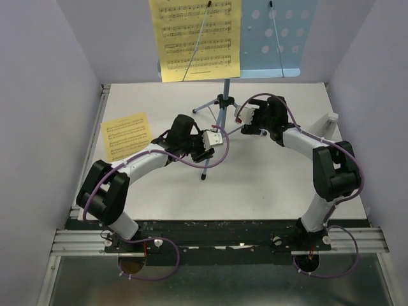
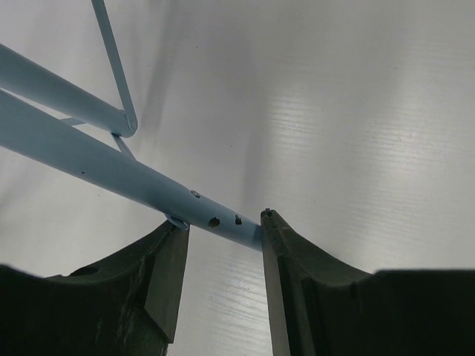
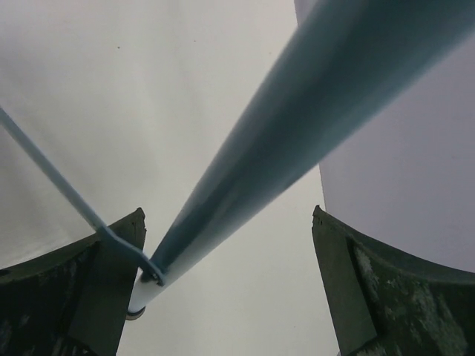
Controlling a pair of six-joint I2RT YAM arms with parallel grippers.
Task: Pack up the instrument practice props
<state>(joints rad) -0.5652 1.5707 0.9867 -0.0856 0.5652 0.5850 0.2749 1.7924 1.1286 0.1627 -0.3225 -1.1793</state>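
Your light-blue stand is up on its thin legs at the far middle of the table. Its board is full of round holes, with one yellow sheet on it, a second sheet flat on the table to the left, and a small white piece by the right wall. Your left gripper has its jaws half open, with a front leg loose between them, and your right gripper has its jaws wide apart with a blue bar of the stand between them.

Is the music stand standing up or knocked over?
Standing up. The stand rests on spread legs, desk on top holding a yellow page.
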